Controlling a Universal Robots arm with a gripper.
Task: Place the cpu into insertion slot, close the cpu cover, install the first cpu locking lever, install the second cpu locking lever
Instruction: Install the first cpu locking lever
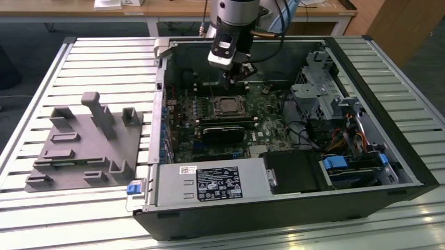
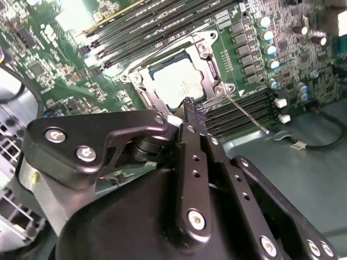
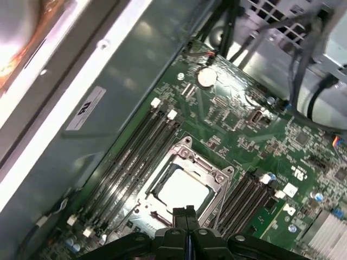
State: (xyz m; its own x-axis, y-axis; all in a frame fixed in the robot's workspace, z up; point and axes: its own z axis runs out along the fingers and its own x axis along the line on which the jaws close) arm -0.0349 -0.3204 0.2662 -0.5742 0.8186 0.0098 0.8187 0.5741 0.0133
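Slatted metal table (image 1: 104, 62) under everything. A grey fixture block (image 1: 83, 140) sat toward the exterior view's left edge, and the open PC case (image 1: 410, 156) filled the right. Mid-motherboard (image 1: 268, 112), the cpu (image 3: 181, 189) lay in the insertion slot (image 1: 217, 112) with the cpu cover (image 3: 219, 184) flat around it, closed as far as I could tell. My gripper (image 2: 191, 105) hung at the socket's edge, fingers pinched together on nothing. One thin locking lever (image 2: 246, 114) stuck out loose. My take: press that rod down slowly with the closed tips and keep them off the board.
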